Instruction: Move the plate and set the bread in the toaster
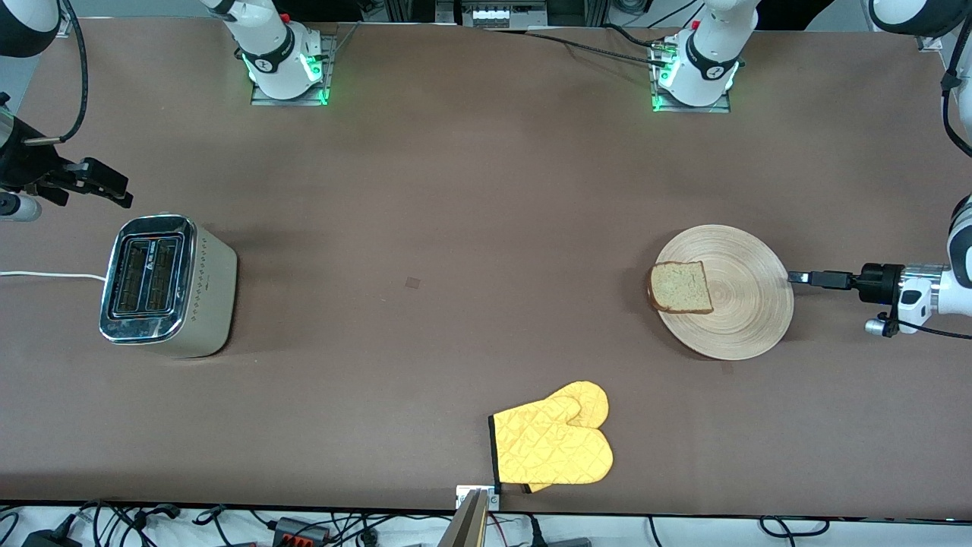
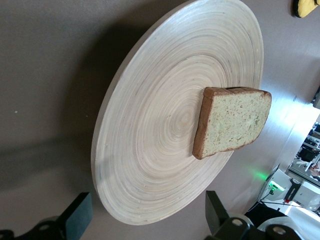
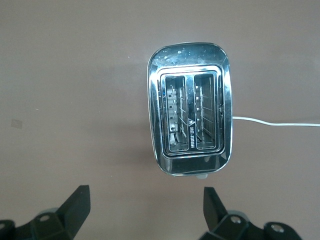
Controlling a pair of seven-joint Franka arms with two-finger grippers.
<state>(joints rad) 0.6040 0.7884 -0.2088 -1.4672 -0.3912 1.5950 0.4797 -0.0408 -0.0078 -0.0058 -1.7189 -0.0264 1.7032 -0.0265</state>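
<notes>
The light-wood plate lies toward the left arm's end of the table, and the bread lies flat on the plate's part toward the table's middle. In the left wrist view the bread rests on the plate. My left gripper is open and low at the plate's rim, its fingers on either side of the rim's edge, apart from it. The silver toaster stands toward the right arm's end, slots empty. My right gripper is open and empty, over the table beside the toaster.
A yellow oven mitt lies near the table's front edge, nearer to the front camera than the plate. The toaster's white cord runs off toward the right arm's end of the table. Bare brown table lies between toaster and plate.
</notes>
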